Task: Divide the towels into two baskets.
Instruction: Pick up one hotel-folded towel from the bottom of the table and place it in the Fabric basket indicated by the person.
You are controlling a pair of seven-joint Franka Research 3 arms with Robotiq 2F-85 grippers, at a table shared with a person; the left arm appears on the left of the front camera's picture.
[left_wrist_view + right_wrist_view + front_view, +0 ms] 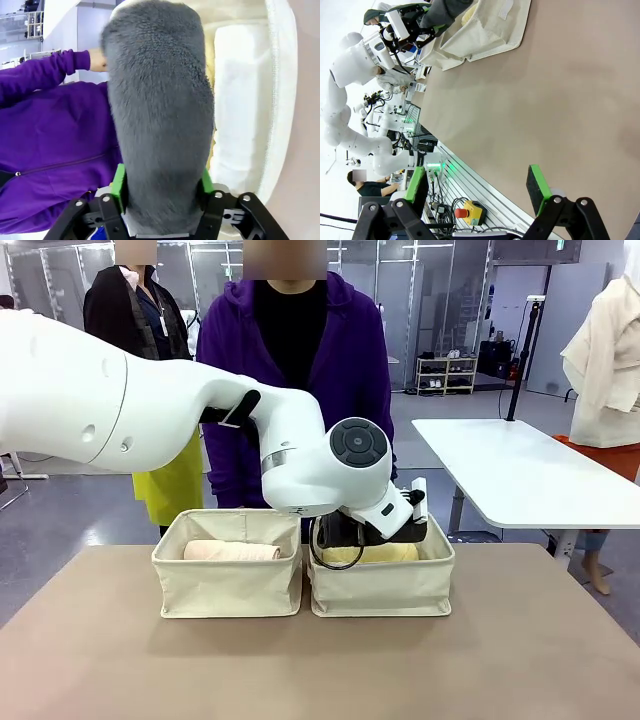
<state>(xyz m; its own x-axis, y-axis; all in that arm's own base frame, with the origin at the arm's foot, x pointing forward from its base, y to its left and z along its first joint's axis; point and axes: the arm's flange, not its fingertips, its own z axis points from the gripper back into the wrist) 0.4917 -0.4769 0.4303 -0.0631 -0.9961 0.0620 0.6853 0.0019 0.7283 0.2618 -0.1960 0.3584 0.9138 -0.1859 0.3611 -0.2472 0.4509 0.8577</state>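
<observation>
- Setting: a robotics laboratory in a large open hall with a smooth grey floor [90, 510] and glass partition walls [420, 290].
- A white jointed robot arm [200, 420] reaches over the beige worktop [320, 660].
- A red emergency-stop button in a yellow housing [468, 212] sits among cables at the worktop's edge.
- A white rectangular side table [520, 470] and a low metal storage shelf [447, 373] stand behind.
</observation>
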